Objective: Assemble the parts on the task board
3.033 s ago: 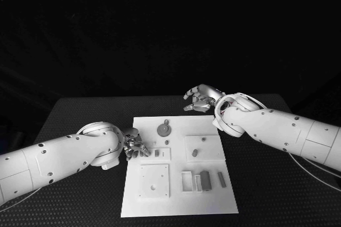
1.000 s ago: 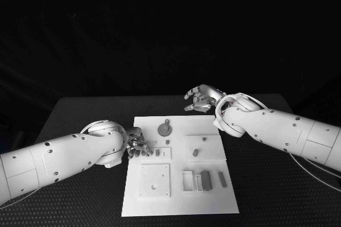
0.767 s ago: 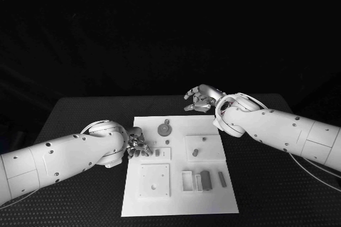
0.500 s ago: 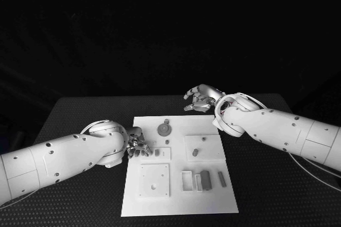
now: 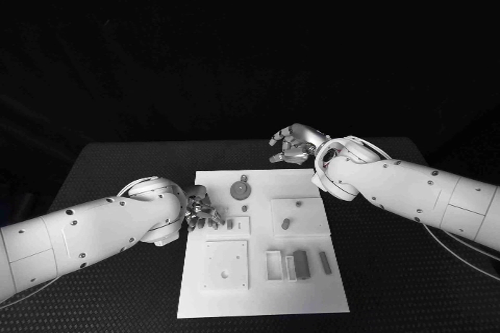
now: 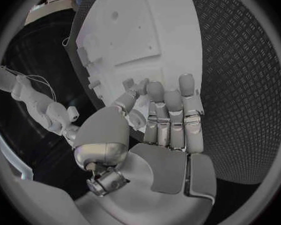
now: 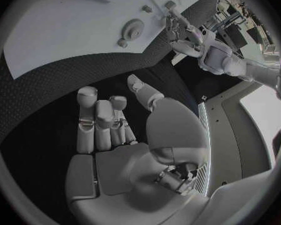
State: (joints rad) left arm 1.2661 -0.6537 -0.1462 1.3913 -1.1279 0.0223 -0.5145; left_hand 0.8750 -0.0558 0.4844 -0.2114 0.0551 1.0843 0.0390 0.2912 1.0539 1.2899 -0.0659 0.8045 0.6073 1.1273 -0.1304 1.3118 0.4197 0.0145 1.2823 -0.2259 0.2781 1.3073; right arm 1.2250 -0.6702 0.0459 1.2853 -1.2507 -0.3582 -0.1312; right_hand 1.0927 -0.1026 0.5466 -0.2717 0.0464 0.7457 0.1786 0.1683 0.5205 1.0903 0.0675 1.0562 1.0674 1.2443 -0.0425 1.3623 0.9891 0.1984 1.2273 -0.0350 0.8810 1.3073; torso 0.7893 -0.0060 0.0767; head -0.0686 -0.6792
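The white task board lies mid-table. On it are a round grey part, a small peg, a short part, a small part and long grey bars near the front. My left hand hovers at the board's left edge beside the small part, fingers bent and side by side, thumb apart, holding nothing. My right hand hangs past the board's far edge, its palm bare. The right wrist view shows the board, the round part and the left hand.
Raised white square plates sit on the board at front left and at right of centre. The black textured table stretches out on both sides of the board. My right forearm lies along the board's right side.
My left hand has crept a little farther along the board's left edge. The right hand and the parts have stayed put.
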